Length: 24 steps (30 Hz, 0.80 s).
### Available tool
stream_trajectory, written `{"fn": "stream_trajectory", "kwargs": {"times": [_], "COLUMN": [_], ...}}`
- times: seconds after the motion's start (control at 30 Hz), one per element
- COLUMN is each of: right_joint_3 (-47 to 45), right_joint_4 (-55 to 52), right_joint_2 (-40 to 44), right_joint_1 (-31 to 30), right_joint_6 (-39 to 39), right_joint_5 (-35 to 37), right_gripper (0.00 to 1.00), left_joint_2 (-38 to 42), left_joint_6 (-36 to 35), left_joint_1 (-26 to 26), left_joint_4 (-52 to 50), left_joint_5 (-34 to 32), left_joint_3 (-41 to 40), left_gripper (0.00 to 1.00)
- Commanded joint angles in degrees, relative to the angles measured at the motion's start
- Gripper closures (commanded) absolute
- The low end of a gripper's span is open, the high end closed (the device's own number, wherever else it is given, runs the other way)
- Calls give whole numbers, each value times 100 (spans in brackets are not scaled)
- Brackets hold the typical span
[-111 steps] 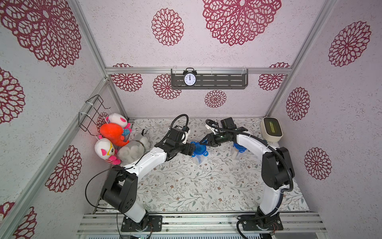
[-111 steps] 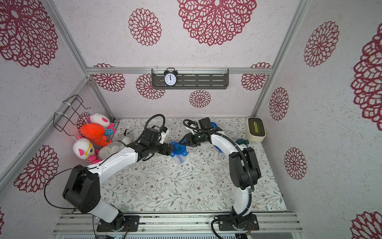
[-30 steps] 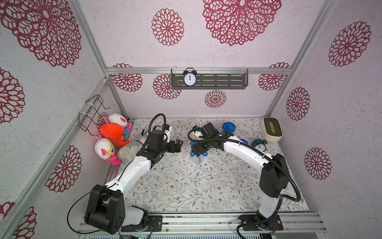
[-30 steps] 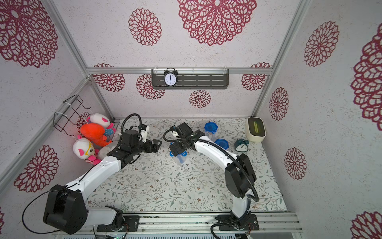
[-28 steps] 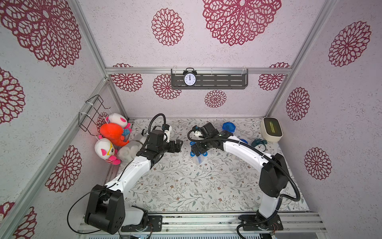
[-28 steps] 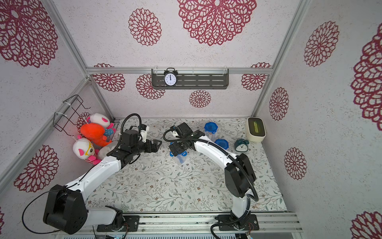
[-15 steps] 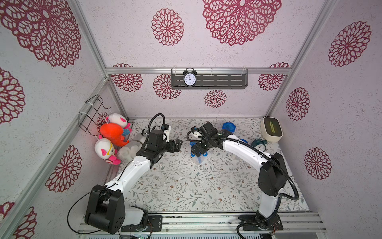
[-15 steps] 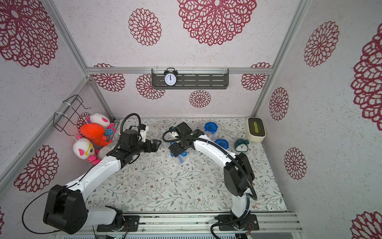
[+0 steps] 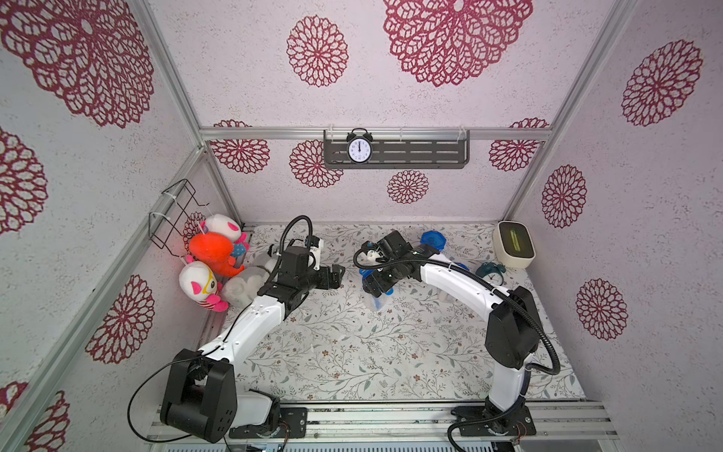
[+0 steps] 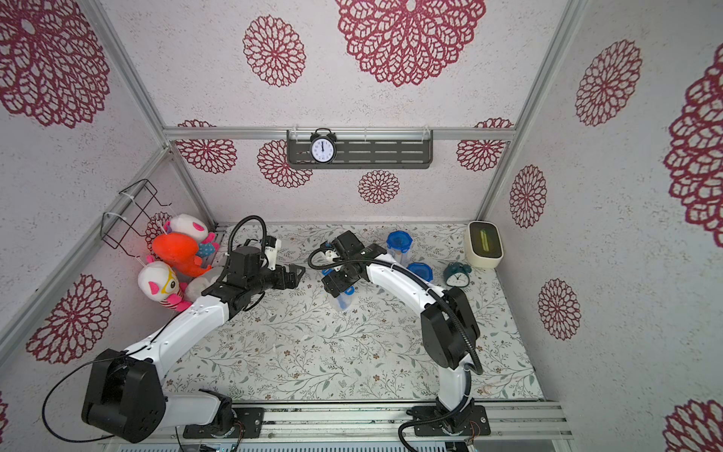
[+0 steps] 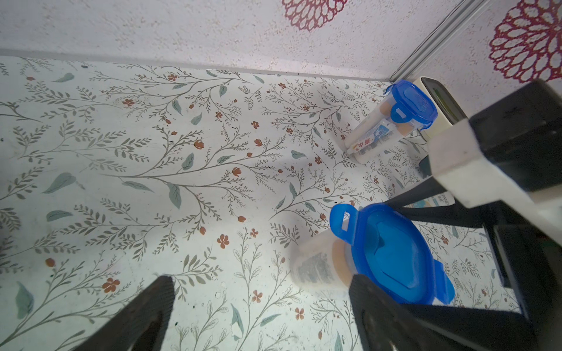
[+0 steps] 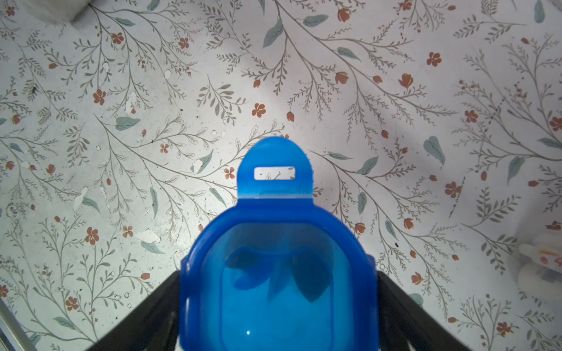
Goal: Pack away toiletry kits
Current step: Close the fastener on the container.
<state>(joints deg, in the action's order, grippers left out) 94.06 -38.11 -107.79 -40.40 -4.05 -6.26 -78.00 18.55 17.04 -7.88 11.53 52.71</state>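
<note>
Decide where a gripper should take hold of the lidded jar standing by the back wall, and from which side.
Probably its blue lid, from straight above: the jar stands upright with the lid as its widest part, and the right arm stands close beside it.

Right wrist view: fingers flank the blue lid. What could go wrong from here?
1. A tab on the lid sticks out unlatched; lifting by the lid may leave the jar behind.
2. The left gripper is open and apart from the jar, so an off-centre squeeze from the right gripper could tip it.
</note>
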Motion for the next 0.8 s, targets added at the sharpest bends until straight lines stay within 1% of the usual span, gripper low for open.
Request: {"fn": "stream_trajectory", "kwargs": {"times": [0.0, 0.03, 0.07, 0.1, 0.13, 0.37, 0.5, 0.57, 0.6, 0.67, 0.73, 0.77], "right_joint_3": [-24, -22, -16, -27, -35, 207, 40, -165, -361, -749, -1347, -1597], "right_joint_4": [-163, -154, -141, -83, -17, 504, 838, 970, 1038, 1130, 1276, 1361], "right_joint_2": [66, 69, 81, 118, 164, 667, 1162, 1490, 1685, 2117, 2614, 2805], "right_joint_1": [52, 51, 50, 50, 50, 32, 28, 28, 56, 176, 426, 592], "right_joint_6": [-186, -200, -183, -156, -155, 268, 506, 726, 910, 1281, 1628, 1792], "right_joint_5": [54, 10, -11, -6, -33, -325, -414, -160, 102, 587, 830, 835], "right_gripper": [24, 19, 9, 3, 1, 1, 1, 1, 1, 1, 1, 1], "left_joint_2": [33, 14, -12, -35, -55, -65, -138, -201, -236, -343, -529, -613], "left_joint_6": [32, 39, 45, 40, 13, -103, -372, -596, -759, -990, -982, -980], "left_joint_1": [-50, -52, -47, -45, -49, -5, 54, 169, 295, 598, 797, 856], "left_joint_4": [177, 190, 199, 201, 220, 583, 537, 410, 262, -13, -491, -679], "left_joint_5": [47, 70, 134, 176, 190, 169, 76, 90, 61, -159, -90, -40], "left_joint_3": [9, 20, 41, 59, 81, 168, 424, 618, 741, 997, 1398, 1547], "left_gripper": [6, 6, 6, 6, 6, 5, 2, 0, 2, 2, 2, 2]}}
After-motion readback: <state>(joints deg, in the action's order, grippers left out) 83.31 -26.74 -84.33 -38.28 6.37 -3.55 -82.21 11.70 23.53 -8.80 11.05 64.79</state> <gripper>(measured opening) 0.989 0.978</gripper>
